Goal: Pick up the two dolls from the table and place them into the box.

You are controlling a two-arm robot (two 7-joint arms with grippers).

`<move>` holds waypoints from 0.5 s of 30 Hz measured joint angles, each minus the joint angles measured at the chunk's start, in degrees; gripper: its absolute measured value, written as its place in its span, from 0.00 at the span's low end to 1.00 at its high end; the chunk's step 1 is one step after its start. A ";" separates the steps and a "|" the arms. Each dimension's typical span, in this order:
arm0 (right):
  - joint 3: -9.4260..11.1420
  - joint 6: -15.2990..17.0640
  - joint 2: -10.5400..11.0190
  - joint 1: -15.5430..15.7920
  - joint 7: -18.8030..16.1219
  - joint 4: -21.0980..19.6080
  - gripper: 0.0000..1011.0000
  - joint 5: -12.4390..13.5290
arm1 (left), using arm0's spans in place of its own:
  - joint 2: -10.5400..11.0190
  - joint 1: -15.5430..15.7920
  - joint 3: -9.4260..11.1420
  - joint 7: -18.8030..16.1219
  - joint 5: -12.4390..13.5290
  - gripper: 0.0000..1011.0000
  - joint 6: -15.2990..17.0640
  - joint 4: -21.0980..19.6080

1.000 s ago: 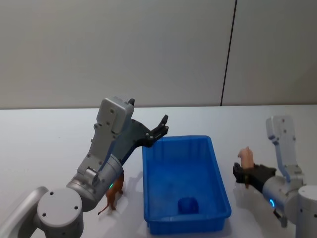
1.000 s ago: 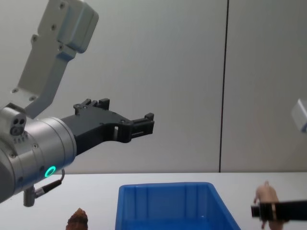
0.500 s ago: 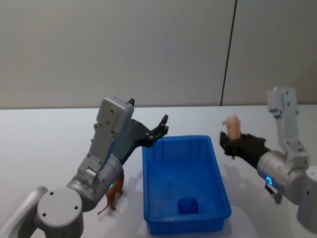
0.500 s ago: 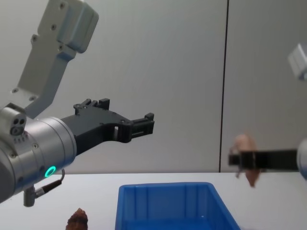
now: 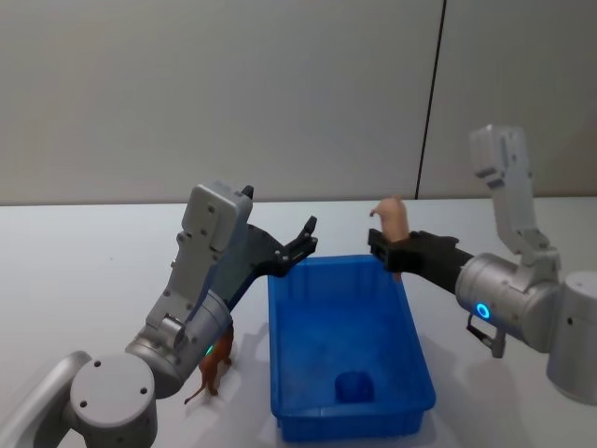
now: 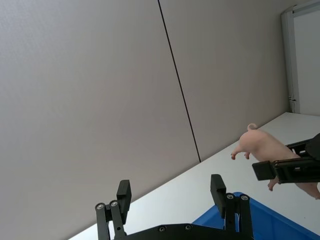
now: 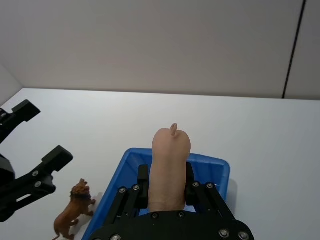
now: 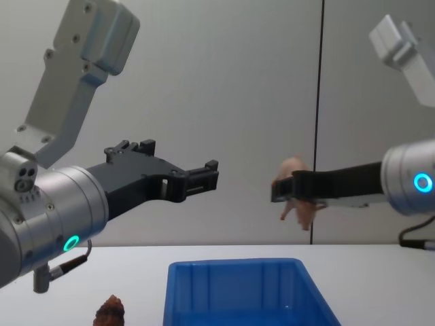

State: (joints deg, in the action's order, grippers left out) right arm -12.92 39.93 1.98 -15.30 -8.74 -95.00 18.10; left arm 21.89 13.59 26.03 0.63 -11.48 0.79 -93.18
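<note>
Right gripper (image 5: 382,250) holds pink doll (image 5: 392,217) above box (image 5: 350,422)

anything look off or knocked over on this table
Nothing stands out. The right gripper, jaws shut on the pink doll, holds it above the far right corner of the blue bin. The brown doll stands upright on the table left of the bin; the left gripper hangs open in the air.

The left arm (image 5: 201,280) and right arm (image 5: 511,297) are being clad in matte silver-grey shells, boxy at the upper links and cylindrical at the wrists. A green ring is being lit on the left wrist, a blue one on the right. The left gripper (image 5: 306,238) and right gripper (image 5: 383,251) are being shown in black, with flat fingers pinned by small silver screws.
</note>
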 joint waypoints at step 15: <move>-0.48 11.74 -2.62 -4.12 0.68 3.63 0.55 2.21 | 0.00 0.00 0.00 0.00 0.00 1.00 0.00 0.00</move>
State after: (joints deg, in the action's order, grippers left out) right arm -13.40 51.67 -0.64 -19.42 -8.06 -91.37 20.31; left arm 21.89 13.59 26.02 0.63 -11.48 0.80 -93.18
